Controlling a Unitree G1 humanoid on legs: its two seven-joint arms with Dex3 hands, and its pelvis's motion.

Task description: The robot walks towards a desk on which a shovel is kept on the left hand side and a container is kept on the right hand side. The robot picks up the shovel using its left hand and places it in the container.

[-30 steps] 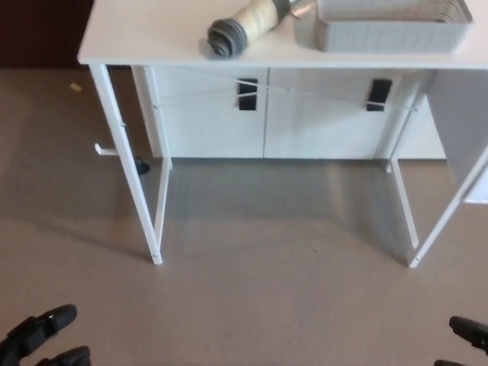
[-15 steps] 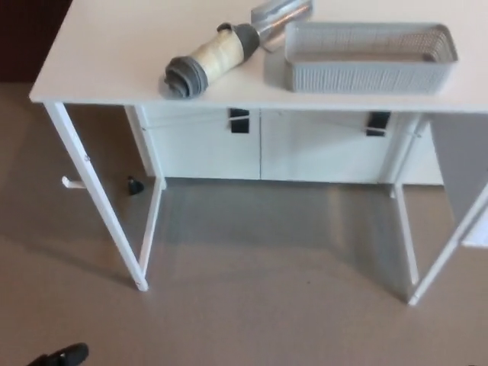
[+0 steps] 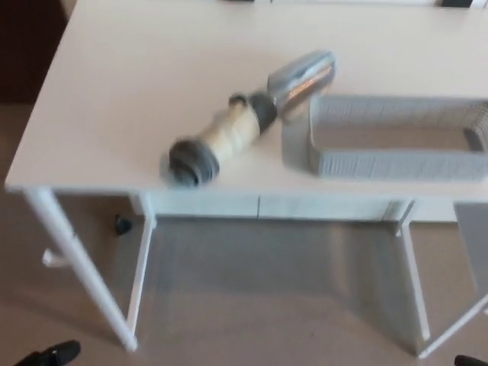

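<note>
The white surface (image 3: 114, 99) fills the upper part of the head view and carries both task items; the floor (image 3: 267, 297) shows beneath it between the white legs. The container (image 3: 396, 162), a grey slatted basket, sits on the surface at picture right, its far-right end cut off by the frame edge. The shovel (image 3: 252, 118) lies flat just beside the container's left end, its long axis running diagonally: the grey pommel of the handle points toward the near-left edge of the surface, the metal blade points away and to the right, close to the container's back-left corner; whether blade and container touch cannot be determined through the blur. The left hand (image 3: 52, 355) appears only as a dark sliver at the bottom-left edge, low over the floor. From it the shovel lies well ahead, above and to the right, handle end nearest, which in my judgement favours a reach to the handle. The state of the left fingers cannot be told. The right hand (image 3: 471, 361) is a smaller dark trace at the bottom-right corner, fingers likewise unreadable. It lies on the container's side, and the left hand is clearly nearer the shovel. The whole frame is motion-blurred.
</note>
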